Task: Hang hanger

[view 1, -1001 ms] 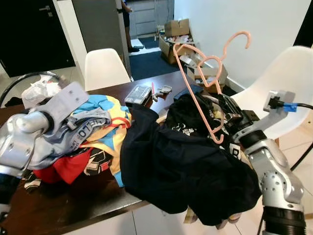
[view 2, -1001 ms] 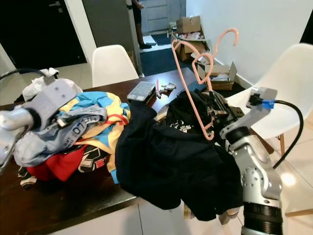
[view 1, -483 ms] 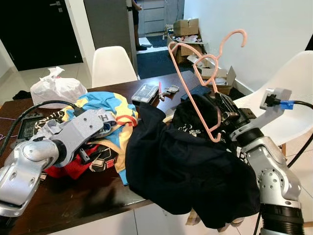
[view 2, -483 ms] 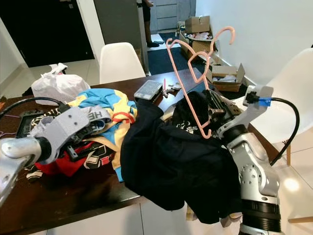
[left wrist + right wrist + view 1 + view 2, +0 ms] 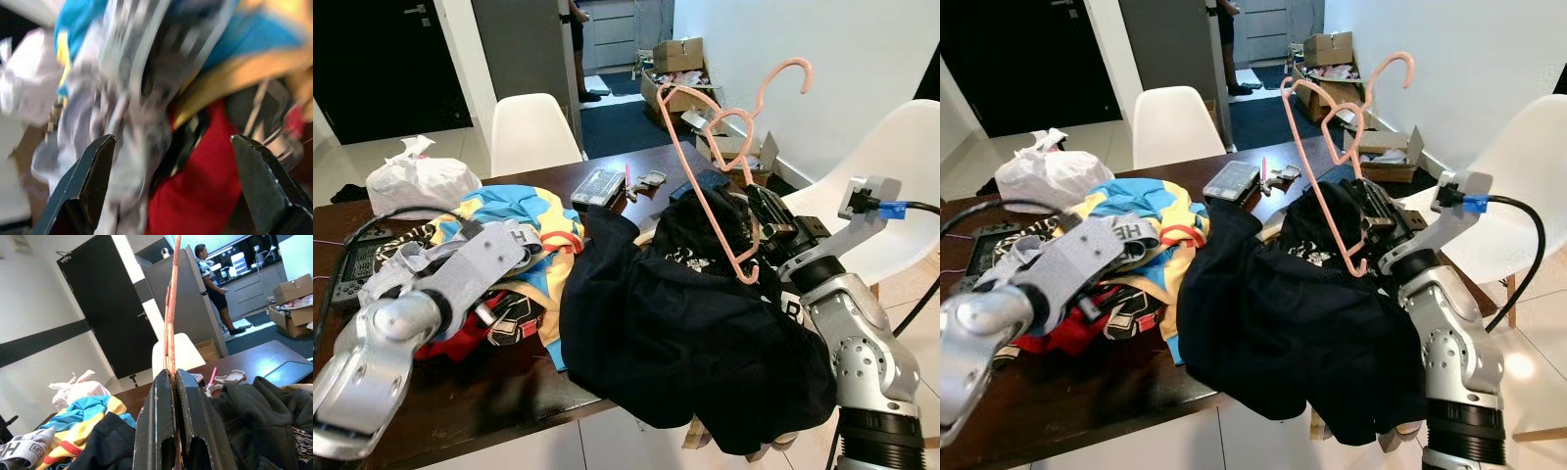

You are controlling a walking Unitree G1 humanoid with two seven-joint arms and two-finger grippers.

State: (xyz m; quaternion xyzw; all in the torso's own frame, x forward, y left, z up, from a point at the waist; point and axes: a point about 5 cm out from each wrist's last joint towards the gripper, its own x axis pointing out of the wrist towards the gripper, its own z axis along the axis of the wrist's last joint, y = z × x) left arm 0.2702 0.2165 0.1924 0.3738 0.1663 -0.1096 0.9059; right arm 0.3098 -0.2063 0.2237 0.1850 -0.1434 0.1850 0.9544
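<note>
Pink hanger [image 5: 724,166] stands upright above the dark garment [image 5: 685,333], pinched in my right gripper [image 5: 172,382]. Left gripper [image 5: 171,161] gapes over clothes pile [image 5: 509,235]. I fear its hook snagging fabric.

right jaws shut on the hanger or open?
Shut. In the right wrist view the right gripper has its jaws pressed together on the pink hanger, held raised above the dark garment.

Right gripper [image 5: 766,227] clamps a pink plastic hanger [image 5: 717,166], which rises above its jaws. Black garment [image 5: 685,343] drapes below them. Left gripper [image 5: 514,257] descends toward the colourful clothes pile [image 5: 524,220].
</note>
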